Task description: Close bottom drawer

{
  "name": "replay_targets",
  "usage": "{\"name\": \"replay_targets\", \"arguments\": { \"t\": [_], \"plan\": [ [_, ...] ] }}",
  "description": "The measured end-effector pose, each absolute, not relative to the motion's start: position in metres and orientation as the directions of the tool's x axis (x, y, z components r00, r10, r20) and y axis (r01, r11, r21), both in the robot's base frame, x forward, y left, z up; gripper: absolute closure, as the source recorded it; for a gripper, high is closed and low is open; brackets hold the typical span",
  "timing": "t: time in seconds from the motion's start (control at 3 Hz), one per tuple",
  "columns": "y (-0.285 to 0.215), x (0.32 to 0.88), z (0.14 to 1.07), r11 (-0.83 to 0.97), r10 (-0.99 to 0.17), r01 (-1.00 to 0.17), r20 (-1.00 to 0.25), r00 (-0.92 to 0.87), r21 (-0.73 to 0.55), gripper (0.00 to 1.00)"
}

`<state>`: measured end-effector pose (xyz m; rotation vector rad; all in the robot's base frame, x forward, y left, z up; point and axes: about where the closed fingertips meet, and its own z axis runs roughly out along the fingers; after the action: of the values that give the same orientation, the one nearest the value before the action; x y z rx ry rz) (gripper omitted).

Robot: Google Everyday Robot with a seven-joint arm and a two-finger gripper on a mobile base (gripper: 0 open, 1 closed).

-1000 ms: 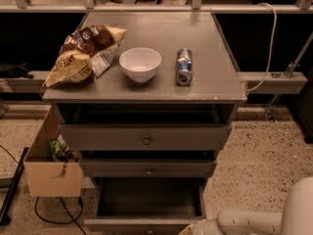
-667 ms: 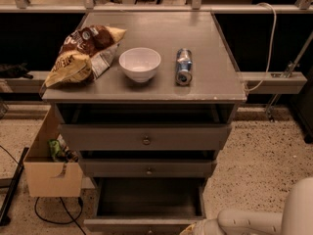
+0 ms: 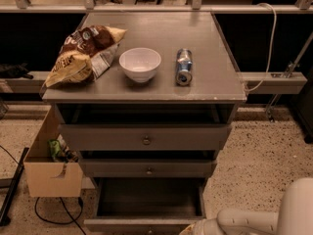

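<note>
The grey cabinet (image 3: 146, 94) has three wide drawers. The bottom drawer (image 3: 132, 224) is pulled far out, with a dark inside and a low flat grey front near the lower edge of the camera view. The middle drawer (image 3: 146, 169) with its small knob and the tall-fronted top drawer (image 3: 146, 138) with its larger knob each stand out a little. My white arm (image 3: 254, 219) comes in from the lower right. My gripper (image 3: 190, 229) is at the bottom edge, right by the right end of the bottom drawer's front, mostly cut off by the frame.
On the cabinet top lie a chip bag (image 3: 83, 53), a white bowl (image 3: 140, 63) and a can on its side (image 3: 184, 66). A cardboard box (image 3: 49, 165) stands on the floor to the left, with black cables (image 3: 49, 212) beside it. A speckled floor (image 3: 259, 170) lies to the right.
</note>
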<state>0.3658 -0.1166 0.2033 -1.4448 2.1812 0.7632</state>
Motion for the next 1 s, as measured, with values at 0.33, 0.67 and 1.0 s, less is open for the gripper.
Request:
{"name": "replay_targets", "arguments": {
  "t": [0.33, 0.67, 1.0],
  "plan": [
    [-0.1144, 0.3711, 0.1918, 0.317, -0.700, -0.921, -0.599, -0.389, 0.228, 1.00],
    [-0.1143, 0.3713, 0.1916, 0.317, -0.700, -0.921, -0.599, -0.389, 0.227, 0.81],
    [-0.1142, 0.3712, 0.1916, 0.317, -0.700, -0.921, -0.599, -0.389, 0.227, 0.58]
  ]
}}
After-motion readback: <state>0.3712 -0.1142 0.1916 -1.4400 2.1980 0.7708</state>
